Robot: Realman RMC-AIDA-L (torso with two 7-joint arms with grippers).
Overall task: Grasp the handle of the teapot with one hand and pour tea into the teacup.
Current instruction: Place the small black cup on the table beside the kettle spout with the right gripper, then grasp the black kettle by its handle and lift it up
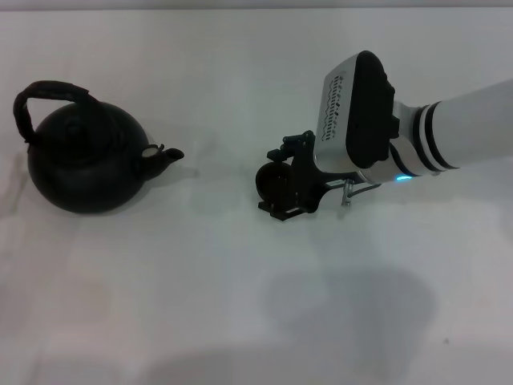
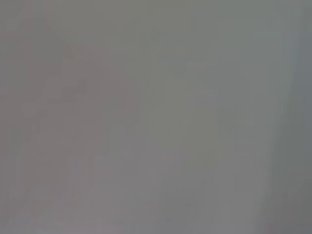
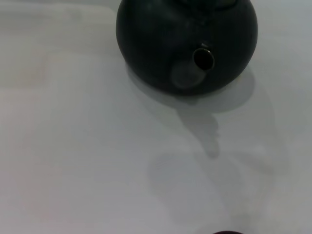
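- one arm is at work: my right gripper [image 1: 282,186] sits at the teacup [image 1: 276,181], near the middle of the white table [image 1: 240,305], with black finger parts on either side of the cup. i cannot tell whether the jaws are pressing on it or just standing around it.
- only a dark sliver of the teacup [image 3: 226,232] shows at the edge of the right wrist view, so i get no closer check there.
- my left arm is not in the head view, and its wrist camera shows only a flat grey field.
- farther off, well apart from the cup on my left, stands the teapot [image 1: 84,164], upright on the table. its spout [image 1: 164,155] points toward the cup and the right gripper, so its long axis runs across the table, left to right. in the right wrist view the spout [image 3: 201,61] faces almost straight into the lens.
- the handle [image 1: 48,98] arches over the lid, untouched.
- i judge the step in hand to be placing or steadying the cup; to do it well i'd keep it upright, in line with the spout and within pouring reach.
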